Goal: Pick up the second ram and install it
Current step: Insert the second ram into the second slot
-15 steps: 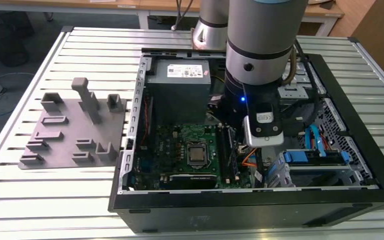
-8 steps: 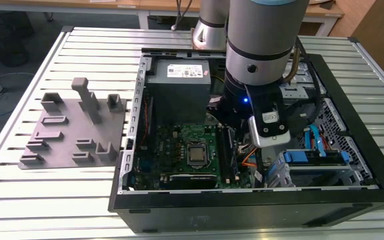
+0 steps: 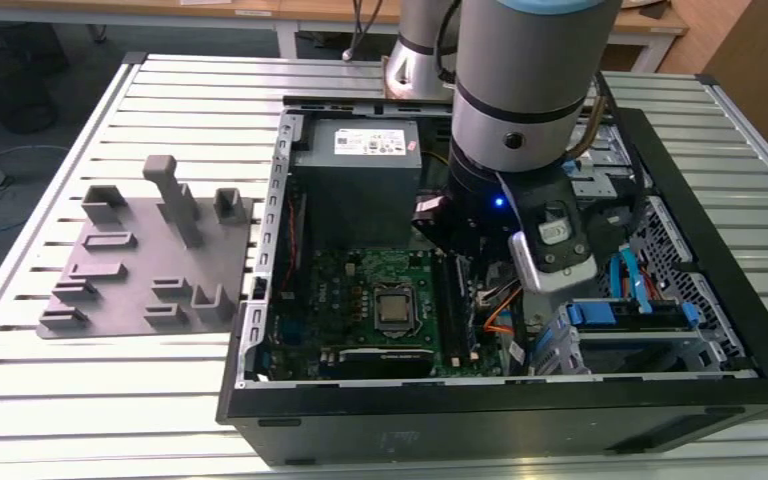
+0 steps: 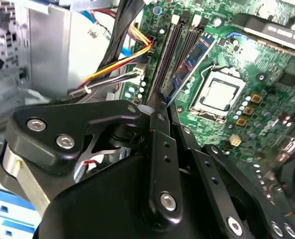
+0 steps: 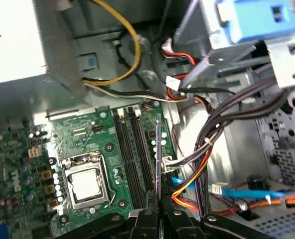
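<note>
The second ram [image 4: 190, 62], a thin blue-green stick with dark chips, is held lengthwise over the motherboard's long black slots [image 4: 168, 47]. In the first wrist view the ram [image 5: 158, 149] appears nearly edge-on, just beside the slots [image 5: 132, 149]. My gripper [image 4: 157, 102] is shut on the near end of the stick, its black fingers [image 5: 146, 219] meeting there. In the exterior view the arm's wrist [image 3: 491, 215] reaches down into the open computer case, above the slots [image 3: 458, 300] beside the processor socket [image 3: 394, 308].
A grey power supply [image 3: 357, 150] sits at the case's far end. Black and coloured cable bundles [image 5: 207, 144] run close beside the slots. Blue drive caddies [image 3: 624, 312] fill the case's side at the exterior view's right. A grey fixture plate [image 3: 144, 260] lies on the slatted table outside.
</note>
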Controlling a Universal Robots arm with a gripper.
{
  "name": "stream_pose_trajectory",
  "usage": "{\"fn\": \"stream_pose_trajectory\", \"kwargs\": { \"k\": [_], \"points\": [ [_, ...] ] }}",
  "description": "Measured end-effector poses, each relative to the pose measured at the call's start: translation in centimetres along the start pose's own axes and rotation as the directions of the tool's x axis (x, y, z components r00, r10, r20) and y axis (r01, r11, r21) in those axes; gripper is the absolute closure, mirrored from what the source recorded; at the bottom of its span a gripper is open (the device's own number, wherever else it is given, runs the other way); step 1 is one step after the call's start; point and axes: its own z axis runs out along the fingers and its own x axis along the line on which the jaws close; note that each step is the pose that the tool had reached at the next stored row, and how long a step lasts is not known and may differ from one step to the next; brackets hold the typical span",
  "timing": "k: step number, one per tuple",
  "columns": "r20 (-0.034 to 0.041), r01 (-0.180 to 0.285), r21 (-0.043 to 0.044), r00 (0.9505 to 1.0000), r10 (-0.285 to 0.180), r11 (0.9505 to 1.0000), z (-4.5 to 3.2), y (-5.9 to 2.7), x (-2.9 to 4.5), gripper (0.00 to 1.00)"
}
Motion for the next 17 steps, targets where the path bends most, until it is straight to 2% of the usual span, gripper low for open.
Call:
{"fn": "stream_pose_trajectory", "kwargs": {
  "k": [4, 8, 12, 17],
  "points": [
    [-0.0057, 0.073, -0.0076, 0.9973, -0.073, 0.9973, 0.02, 0.00, 0.00, 0.86],
    [-0.0108, 0.144, -0.0151, 0.9894, -0.145, 0.9894, 0.03, 0.00, 0.00, 0.86],
    [-0.0151, 0.212, -0.0228, 0.9772, -0.212, 0.9771, 0.04, 0.00, 0.00, 0.86],
    [-0.0195, 0.289, -0.0321, 0.9570, -0.289, 0.9569, 0.05, 0.00, 0.00, 0.86]
  ]
}}
